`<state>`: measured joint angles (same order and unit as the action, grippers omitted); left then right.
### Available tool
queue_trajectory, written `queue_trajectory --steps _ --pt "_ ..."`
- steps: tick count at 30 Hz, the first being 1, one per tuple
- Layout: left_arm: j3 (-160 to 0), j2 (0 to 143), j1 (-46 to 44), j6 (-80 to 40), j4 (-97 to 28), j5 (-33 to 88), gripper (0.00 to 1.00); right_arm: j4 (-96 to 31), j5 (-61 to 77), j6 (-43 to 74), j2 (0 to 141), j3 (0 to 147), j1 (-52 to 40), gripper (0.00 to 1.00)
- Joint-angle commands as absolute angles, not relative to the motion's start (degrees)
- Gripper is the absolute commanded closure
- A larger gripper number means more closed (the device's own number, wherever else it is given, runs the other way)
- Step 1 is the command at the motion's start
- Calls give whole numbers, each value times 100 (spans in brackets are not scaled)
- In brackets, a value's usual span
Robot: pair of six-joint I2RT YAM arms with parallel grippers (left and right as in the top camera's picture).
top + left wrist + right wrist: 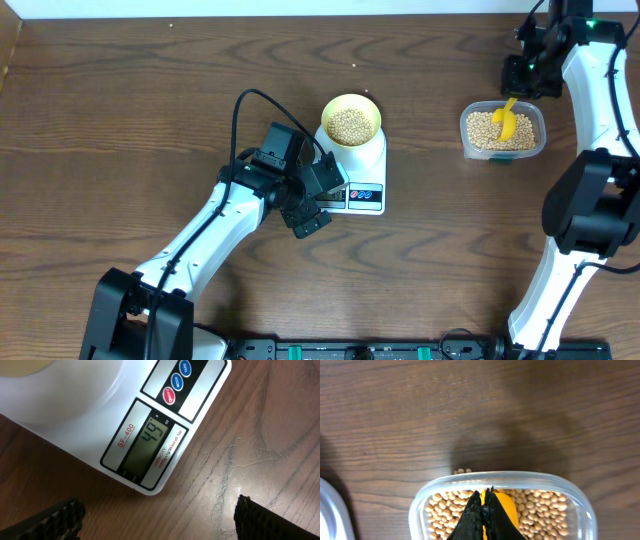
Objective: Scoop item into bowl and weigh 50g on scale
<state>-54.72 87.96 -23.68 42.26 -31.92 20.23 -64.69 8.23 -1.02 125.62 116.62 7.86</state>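
The pale yellow bowl (351,104), full of tan beans (350,126), stands on the white scale (367,199). In the left wrist view the scale's display (148,445) reads 49. My left gripper (318,198) (160,525) hangs open just in front of the scale's left front corner, with nothing but bare wood between its fingers. My right gripper (525,72) (484,494) is shut, fingers closed on the yellow scoop's handle, above the far side of a clear tub (541,138) (495,476) of beans (445,510). The scoop (505,122) (506,507) is in that tub.
The white edge of the scale (332,510) shows at the left of the right wrist view. A black cable (240,110) loops up from the left arm. Brown wood table all round, with the white back edge (300,8) at the top.
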Motion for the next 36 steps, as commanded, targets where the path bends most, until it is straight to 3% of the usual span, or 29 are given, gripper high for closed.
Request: queue_trajectory --steps 1,21,25,31,36 --pt "-5459 8777 -2353 4285 -3208 1990 2 -6482 591 -386 11926 11854 781 99" --pt "-5459 8777 -2353 4285 -3208 1992 2 -6711 471 -650 11443 11850 742 99" --pt "-5459 8777 -2353 4285 -3208 1992 2 -6908 701 -1341 11443 11850 611 99" --pt "-5459 8777 -2353 4285 -3208 1990 2 -6849 -624 -1127 11443 11848 261 99" --pt "-5459 8777 -2353 4285 -3208 1990 2 -6757 -701 -1098 11443 11848 217 99"
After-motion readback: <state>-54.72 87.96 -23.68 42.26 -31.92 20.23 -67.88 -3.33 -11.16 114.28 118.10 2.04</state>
